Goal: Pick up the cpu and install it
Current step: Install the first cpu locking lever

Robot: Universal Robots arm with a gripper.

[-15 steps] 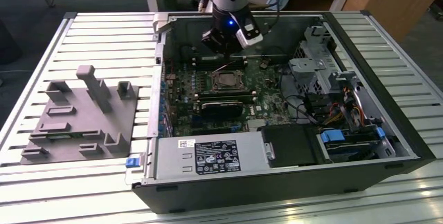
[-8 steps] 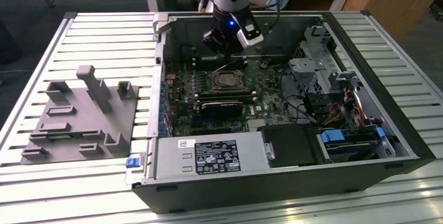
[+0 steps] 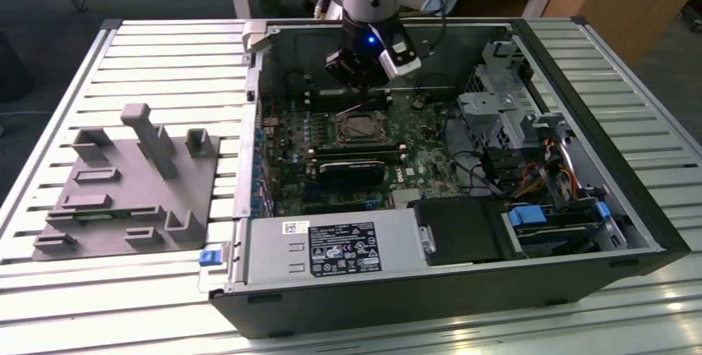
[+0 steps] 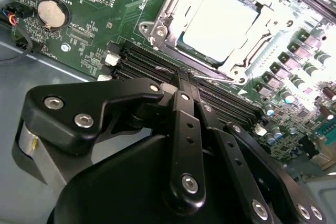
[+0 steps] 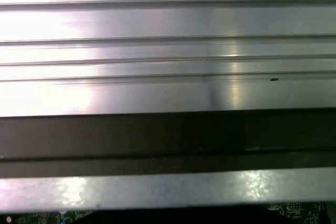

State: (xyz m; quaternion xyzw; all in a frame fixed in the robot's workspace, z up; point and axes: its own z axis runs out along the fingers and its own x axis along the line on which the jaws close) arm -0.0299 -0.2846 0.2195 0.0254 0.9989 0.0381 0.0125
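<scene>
Second wrist view: cpu [image 4: 219, 24] flat in socket [image 4: 157, 22]

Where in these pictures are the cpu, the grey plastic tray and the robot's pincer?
cpu [image 4: 220, 24], second wrist view, middle of its pale metal top, inside the socket frame.
grey plastic tray [image 3: 110, 207], exterior view, flat base between its upright blocks.
pincer [image 4: 186, 74], second wrist view, at its fingertips above the memory slots.

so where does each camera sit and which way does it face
exterior view: off the arm, looking down on the open computer case; arm and pincer show.
second wrist view: on the arm, facing the motherboard and the cpu in its socket; shut pincer shows.
first wrist view: on the arm, facing the slatted table.
Exterior and second wrist views share cpu and motherboard.
</scene>
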